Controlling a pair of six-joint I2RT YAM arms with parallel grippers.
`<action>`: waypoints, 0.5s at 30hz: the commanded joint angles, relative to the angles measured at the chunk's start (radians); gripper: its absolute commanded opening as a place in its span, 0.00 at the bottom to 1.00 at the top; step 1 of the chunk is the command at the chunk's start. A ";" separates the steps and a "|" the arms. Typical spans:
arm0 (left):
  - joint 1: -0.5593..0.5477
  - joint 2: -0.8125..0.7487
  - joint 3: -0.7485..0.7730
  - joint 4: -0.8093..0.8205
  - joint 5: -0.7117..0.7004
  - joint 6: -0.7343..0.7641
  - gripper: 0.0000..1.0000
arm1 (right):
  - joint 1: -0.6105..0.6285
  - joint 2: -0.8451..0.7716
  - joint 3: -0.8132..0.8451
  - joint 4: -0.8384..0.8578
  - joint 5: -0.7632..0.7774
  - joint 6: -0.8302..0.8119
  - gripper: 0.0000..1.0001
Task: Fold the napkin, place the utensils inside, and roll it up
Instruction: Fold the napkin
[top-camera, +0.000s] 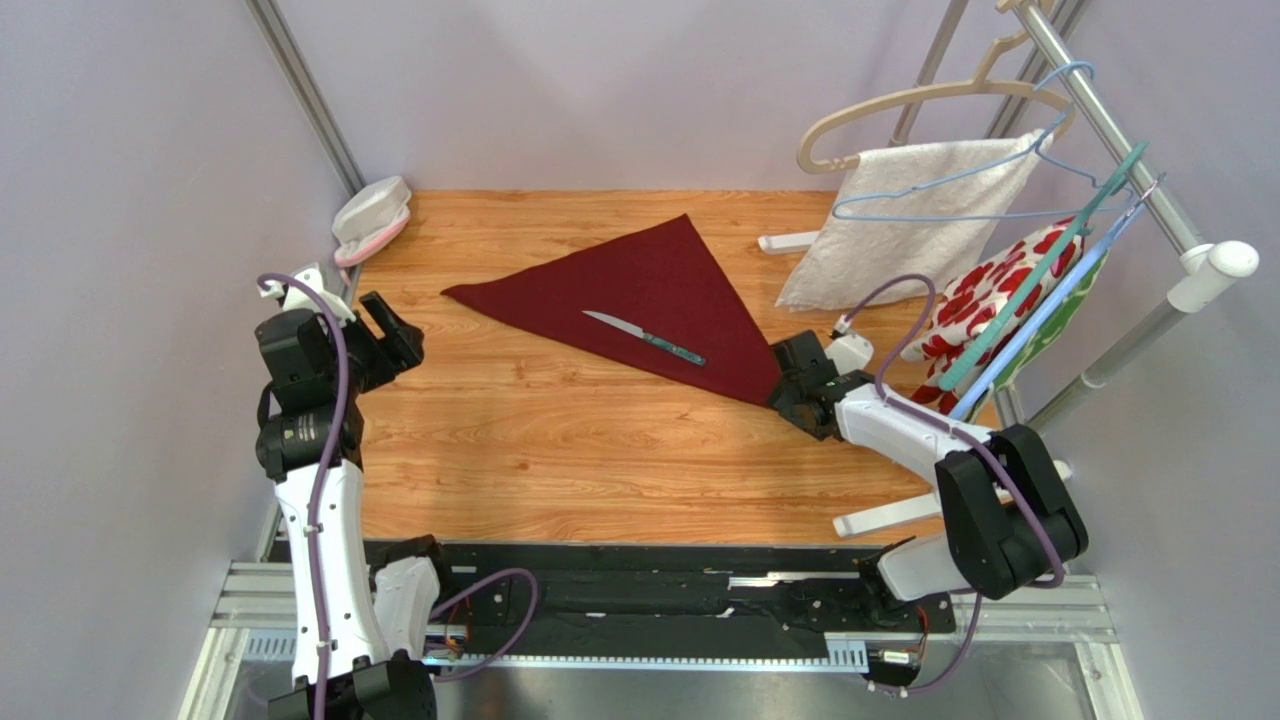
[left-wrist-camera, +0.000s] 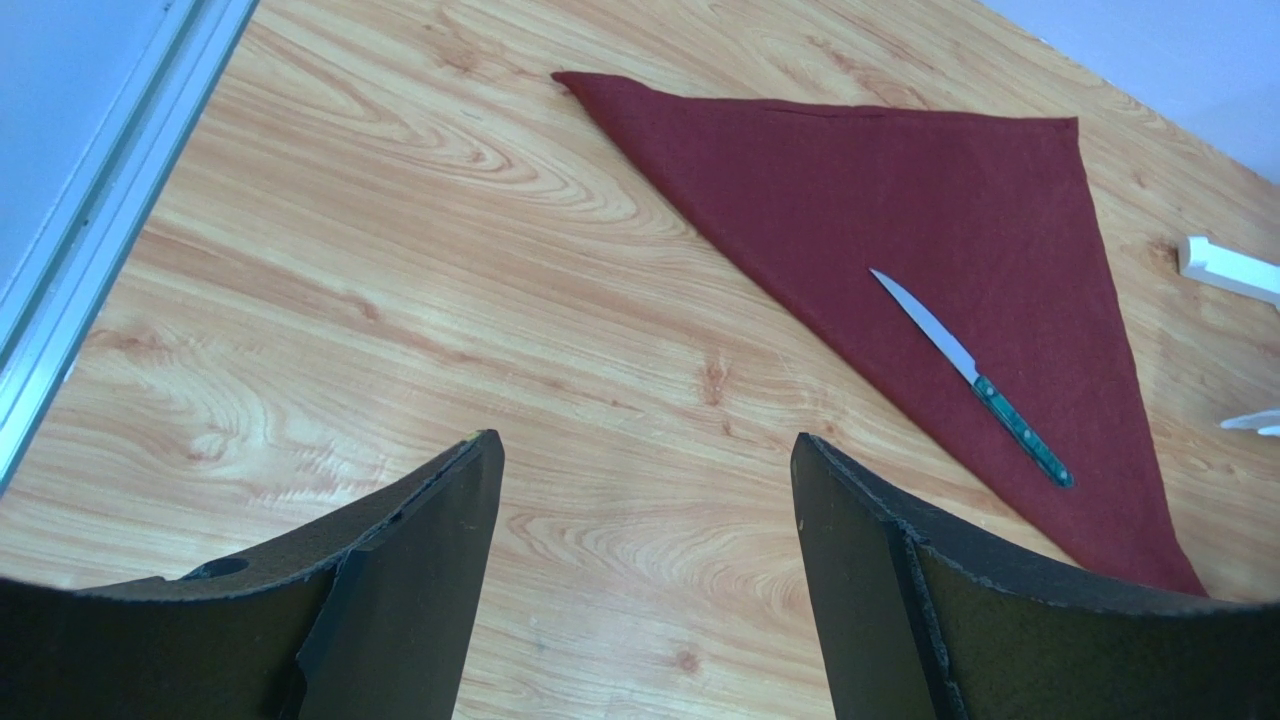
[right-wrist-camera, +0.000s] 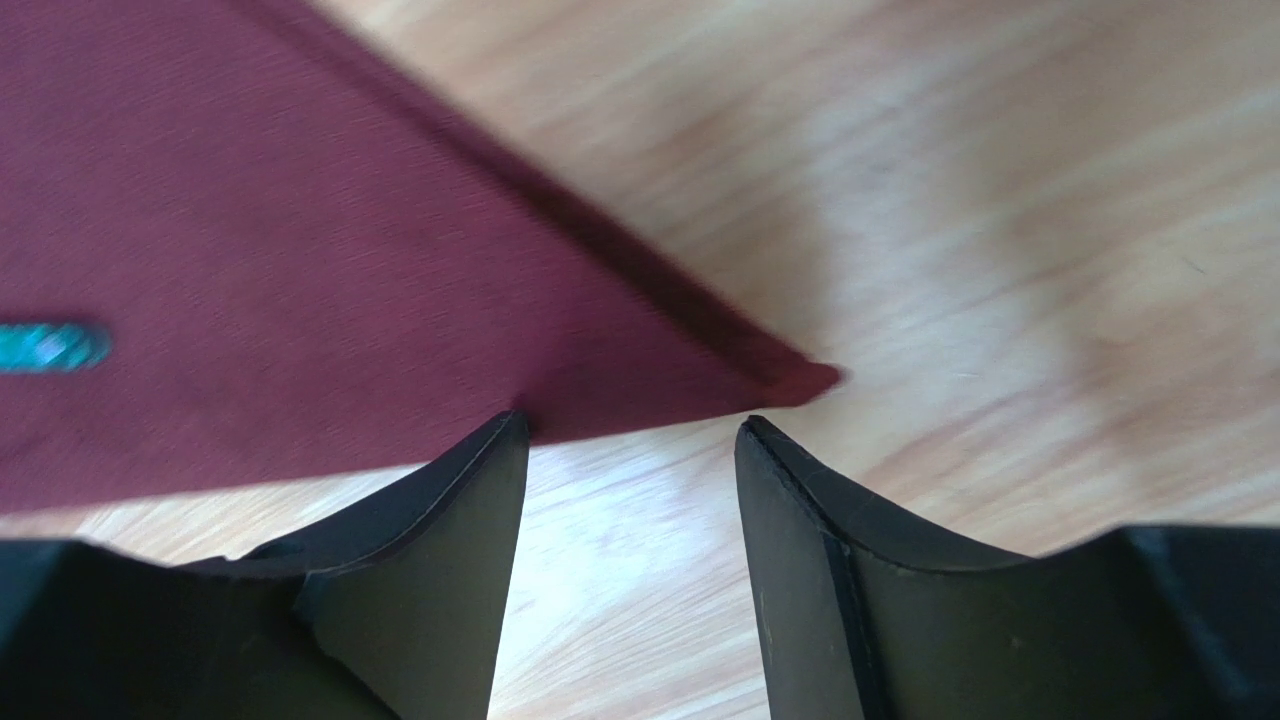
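The left gripper (top-camera: 394, 333) hovers over bare table (top-camera: 541, 450) with its jaws spread wide and nothing between them. The napkin's (top-camera: 661, 278) left tip lies near it, at about 2 o'clock in the top view. The napkin is folded into a triangle on the far half of the table. A knife (top-camera: 646, 339) rests on the napkin, its long axis running from blade at 10 o'clock to teal handle at 4 o'clock. The right gripper (top-camera: 784, 393) is also parted and empty, and sits right at the cloth's near-right corner, which points sideways past its gap. The wrist view is blurred, so contact is uncertain. The right arm looks best placed to start the roll, pushing toward 10 o'clock.
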 joint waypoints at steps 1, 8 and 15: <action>0.008 -0.007 -0.009 0.036 0.032 -0.016 0.79 | -0.054 -0.033 -0.037 0.066 -0.021 0.118 0.57; 0.007 -0.005 -0.009 0.041 0.038 -0.019 0.79 | -0.071 -0.073 -0.058 0.082 -0.013 0.140 0.57; 0.007 -0.005 -0.009 0.042 0.041 -0.018 0.79 | -0.111 -0.113 -0.084 0.080 -0.006 0.154 0.56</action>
